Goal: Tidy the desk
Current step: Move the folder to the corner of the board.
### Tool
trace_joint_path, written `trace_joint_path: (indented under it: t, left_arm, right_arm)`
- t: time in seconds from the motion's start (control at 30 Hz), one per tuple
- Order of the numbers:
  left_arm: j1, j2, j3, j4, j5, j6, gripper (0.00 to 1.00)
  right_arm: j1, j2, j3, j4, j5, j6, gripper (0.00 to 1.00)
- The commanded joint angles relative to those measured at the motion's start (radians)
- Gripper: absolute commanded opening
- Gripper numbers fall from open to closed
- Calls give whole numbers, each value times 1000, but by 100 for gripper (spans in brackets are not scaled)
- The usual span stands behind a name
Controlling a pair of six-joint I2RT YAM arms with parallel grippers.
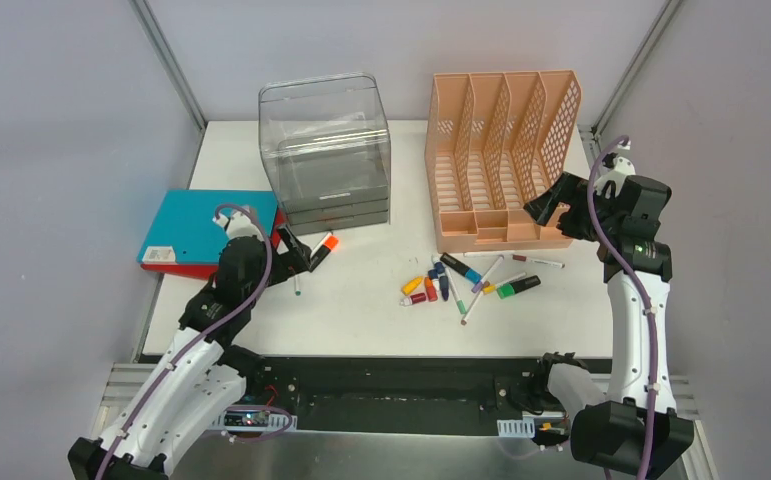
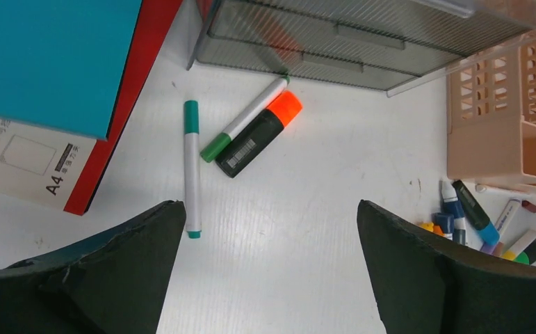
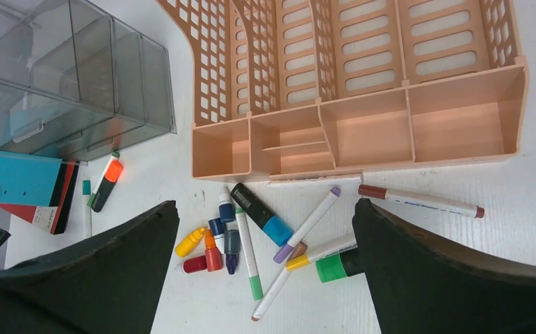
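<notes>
The white desk (image 1: 361, 320) holds scattered pens. A pile of markers and small coloured bottles (image 1: 466, 280) lies in front of the peach file rack (image 1: 501, 150). It shows below my right gripper (image 3: 265, 209), which is open, empty and raised over the rack's front right (image 1: 551, 210). My left gripper (image 1: 296, 250) is open and empty, low over the desk (image 2: 268, 209). Just ahead of it lie a teal-capped pen (image 2: 192, 167), a green-capped white marker (image 2: 245, 118) and a black marker with an orange cap (image 2: 259, 133).
A blue book on a red one (image 1: 206, 225) lies at the left edge. The clear drawer box (image 1: 326, 155) stands at the back middle. A brown-capped pen (image 3: 421, 202) and a green-capped black marker (image 3: 338, 266) lie by the rack's front. Grey walls enclose the desk.
</notes>
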Motion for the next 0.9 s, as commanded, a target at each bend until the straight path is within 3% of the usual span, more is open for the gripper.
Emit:
trace_joint_path:
  t: [0.0, 0.3, 0.43, 0.63, 0.7, 0.87]
  left_arm:
    - [36, -12, -81, 102, -28, -108, 99]
    - [453, 66, -230, 333, 474, -245, 99]
    - [558, 142, -235, 356, 578, -287, 98]
    - [569, 138, -209, 254, 466, -300, 97]
    - [569, 154, -183, 183, 386, -294, 89]
    - [566, 245, -52, -13, 236, -223, 70]
  right_arm:
    - [-4, -28, 31, 48, 28, 16, 100]
    - [-3, -27, 2, 61, -75, -19, 100]
    - [-2, -25, -20, 66, -149, -84, 100]
    - [-2, -15, -89, 111, -353, -175, 100]
    - [-1, -11, -95, 102, -429, -230, 100]
    - [14, 14, -69, 37, -441, -294, 100]
